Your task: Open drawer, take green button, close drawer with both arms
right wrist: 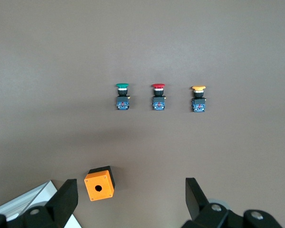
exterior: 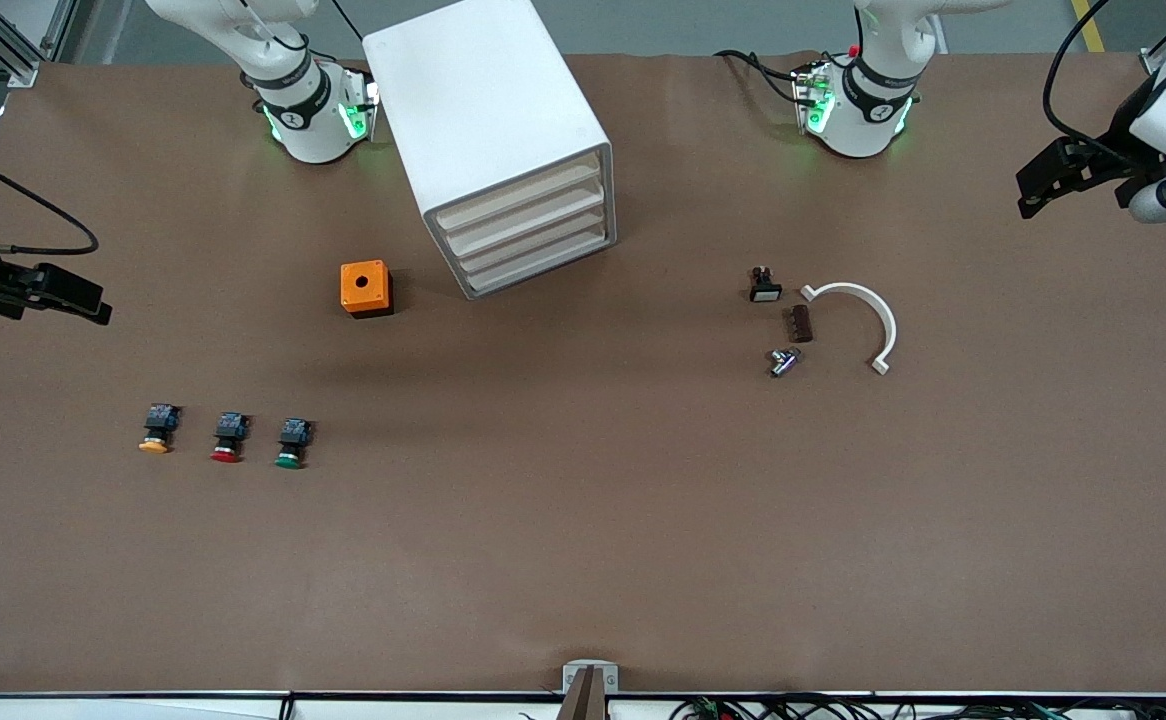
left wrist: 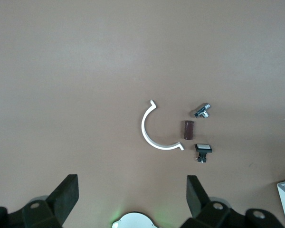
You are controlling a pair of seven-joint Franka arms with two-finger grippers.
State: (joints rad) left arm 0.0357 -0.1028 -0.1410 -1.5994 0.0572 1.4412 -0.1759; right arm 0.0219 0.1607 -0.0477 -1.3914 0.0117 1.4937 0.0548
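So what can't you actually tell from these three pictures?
- Inside the cabinet: all four drawers shut, contents hidden, front view.
- Small parts beside the white curved piece: too small to identify, front and left wrist views.
- Left gripper and right gripper, both open: arms cut off by the front view's edges.

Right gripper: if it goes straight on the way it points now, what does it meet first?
Probably the bare table. The right gripper, jaws open, looks down between the orange box and the row of buttons; depth is uncertain.
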